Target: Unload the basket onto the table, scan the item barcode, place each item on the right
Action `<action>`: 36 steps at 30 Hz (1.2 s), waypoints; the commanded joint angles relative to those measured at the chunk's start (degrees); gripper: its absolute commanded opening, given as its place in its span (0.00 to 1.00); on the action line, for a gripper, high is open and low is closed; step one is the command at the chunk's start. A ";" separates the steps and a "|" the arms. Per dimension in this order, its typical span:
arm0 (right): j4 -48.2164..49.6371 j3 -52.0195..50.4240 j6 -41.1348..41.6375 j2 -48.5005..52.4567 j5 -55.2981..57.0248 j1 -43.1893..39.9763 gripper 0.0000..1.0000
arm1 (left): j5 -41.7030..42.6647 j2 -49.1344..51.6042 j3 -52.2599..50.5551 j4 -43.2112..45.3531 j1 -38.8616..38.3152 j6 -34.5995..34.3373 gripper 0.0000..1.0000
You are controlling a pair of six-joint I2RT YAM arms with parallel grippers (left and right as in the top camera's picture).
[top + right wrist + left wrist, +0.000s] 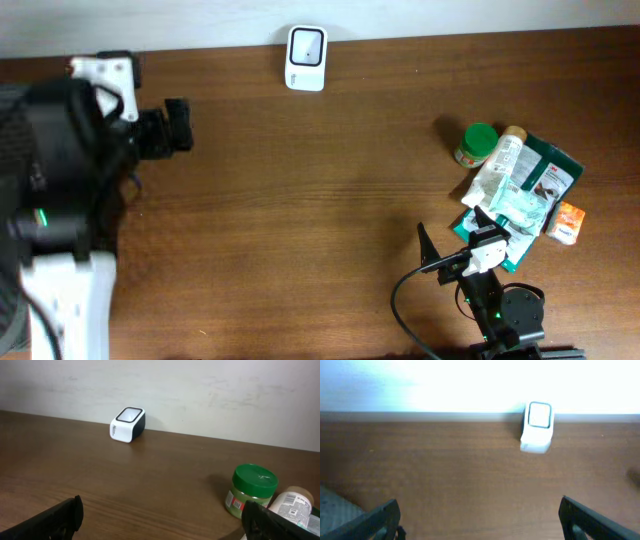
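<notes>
Your scanner (306, 59) sits at the far edge of the table (300, 220), close to the wall. The items lie heaped at the right: a green-lidded jar (252, 491), a bottle (507, 152) just beside it, a green packet (552, 172), an orange box (567, 222) and what may be clear wrappers on top. Your right gripper (452, 240) hovers beside that heap, jaws wide and empty. Your left gripper (480, 527) hangs well apart at the left, jaws spread, holding nothing.
</notes>
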 commanded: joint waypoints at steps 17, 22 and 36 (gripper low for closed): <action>-0.28 -0.31 0.07 -0.52 0.28 0.31 0.98 | -6.82 -71.17 -83.10 37.22 0.13 16.13 0.99; -0.28 -0.31 0.07 -0.52 0.28 0.31 0.98 | -6.38 -71.17 -83.08 37.22 0.15 16.11 0.99; -0.28 -0.31 0.07 -0.52 0.28 0.31 0.98 | -6.38 -71.17 -83.08 37.22 0.15 16.11 0.99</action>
